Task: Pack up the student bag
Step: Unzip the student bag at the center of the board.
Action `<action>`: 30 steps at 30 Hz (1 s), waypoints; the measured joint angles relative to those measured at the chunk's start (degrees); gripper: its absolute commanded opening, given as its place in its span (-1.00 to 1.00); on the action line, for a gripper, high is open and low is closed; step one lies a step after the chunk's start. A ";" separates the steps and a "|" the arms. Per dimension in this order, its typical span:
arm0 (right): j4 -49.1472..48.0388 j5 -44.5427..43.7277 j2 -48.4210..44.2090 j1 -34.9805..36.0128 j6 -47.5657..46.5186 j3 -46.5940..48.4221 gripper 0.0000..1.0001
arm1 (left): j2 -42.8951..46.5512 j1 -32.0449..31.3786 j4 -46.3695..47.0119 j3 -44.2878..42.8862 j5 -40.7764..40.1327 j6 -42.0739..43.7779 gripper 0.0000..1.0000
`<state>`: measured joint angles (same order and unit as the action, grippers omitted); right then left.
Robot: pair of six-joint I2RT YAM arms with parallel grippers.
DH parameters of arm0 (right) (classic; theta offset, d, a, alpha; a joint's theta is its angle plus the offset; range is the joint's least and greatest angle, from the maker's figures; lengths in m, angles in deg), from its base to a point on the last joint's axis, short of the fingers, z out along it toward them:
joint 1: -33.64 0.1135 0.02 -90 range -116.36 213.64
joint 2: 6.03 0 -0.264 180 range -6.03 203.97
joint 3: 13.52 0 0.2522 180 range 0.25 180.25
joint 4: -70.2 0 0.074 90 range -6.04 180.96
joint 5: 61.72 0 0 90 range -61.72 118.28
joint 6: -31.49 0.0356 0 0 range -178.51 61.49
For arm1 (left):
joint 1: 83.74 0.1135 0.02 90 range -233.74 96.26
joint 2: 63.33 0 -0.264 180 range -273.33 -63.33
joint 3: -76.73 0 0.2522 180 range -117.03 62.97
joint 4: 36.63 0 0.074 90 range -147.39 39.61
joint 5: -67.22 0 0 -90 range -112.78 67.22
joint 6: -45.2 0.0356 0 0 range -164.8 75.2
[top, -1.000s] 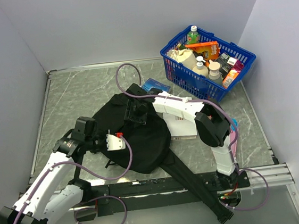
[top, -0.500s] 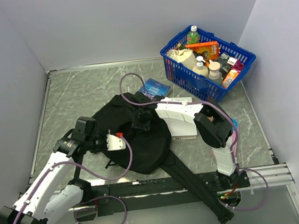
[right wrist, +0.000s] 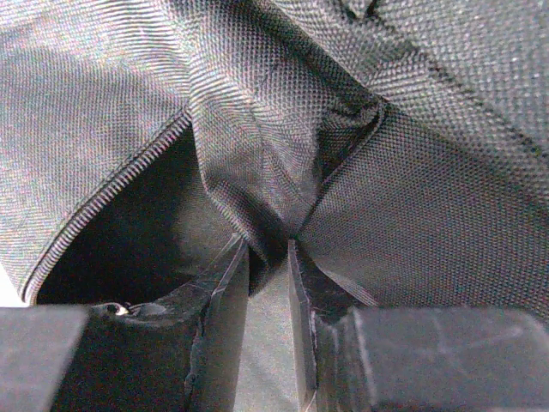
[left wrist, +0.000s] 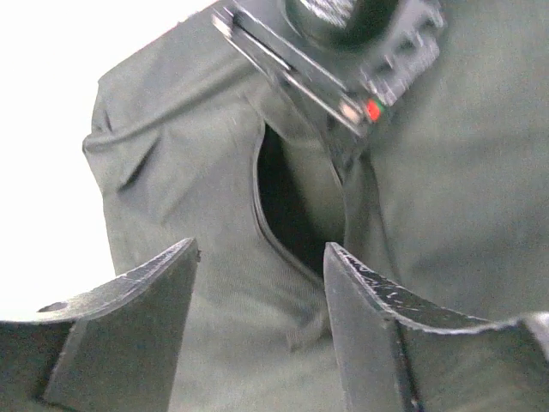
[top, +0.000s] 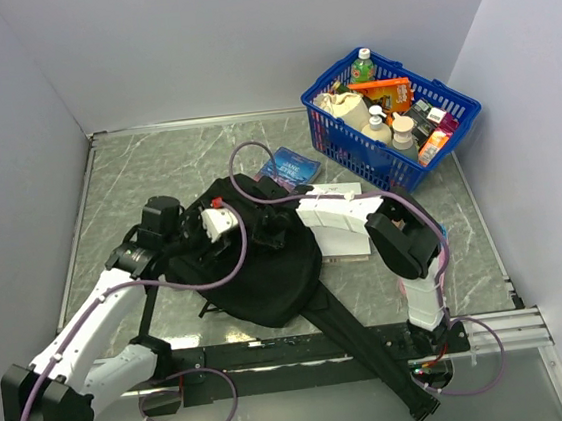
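The black bag point(top: 267, 272) lies mid-table point(top: 136, 165), its straps point(top: 366, 352) trailing over the near edge. The right gripper point(right wrist: 268, 245), fingers nearly together, appears to pinch a fold of fabric beside the bag's open zip mouth point(left wrist: 283, 215). The left gripper point(left wrist: 262, 249) hangs over the bag's left side, fingers wide apart, holding nothing.

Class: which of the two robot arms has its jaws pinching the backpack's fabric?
The right gripper: its jaws pinch a fold of the soft black fabric backpack beside its open zip. The left gripper hangs above the bag, jaws apart, holding nothing.
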<state>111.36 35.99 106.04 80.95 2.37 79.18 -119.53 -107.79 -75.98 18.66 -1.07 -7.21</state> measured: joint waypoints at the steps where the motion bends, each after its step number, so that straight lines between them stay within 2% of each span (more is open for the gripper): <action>1: -0.50 0.04 -0.22 0.00 0.09 -0.42 -0.39 | -0.48 -0.31 1.84 0.02 -0.09 -1.84 0.36; 8: -2.60 0.31 -1.03 -0.11 0.79 -2.21 -0.40 | -0.79 -4.52 9.84 5.40 -2.69 -6.97 0.45; 20: -5.33 0.52 -2.14 -0.22 1.55 -4.46 -0.40 | -1.73 -5.73 22.47 12.85 -14.60 -3.91 0.40; 21: -5.42 0.55 -2.16 -0.22 1.66 -4.48 -0.40 | -1.88 -5.73 23.37 12.90 -15.19 -3.72 0.37; 25: -6.16 0.52 -2.56 -0.22 2.05 -5.22 -0.40 | -2.60 -5.84 26.47 13.60 -16.15 -3.26 0.03; 30: -7.04 0.46 -3.08 -0.22 2.32 -6.08 -0.40 | -3.65 -5.95 26.73 14.51 -16.00 -2.16 -0.06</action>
<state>104.32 36.45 102.96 80.74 4.69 73.11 -123.18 -113.74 -49.24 33.17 -17.07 -9.38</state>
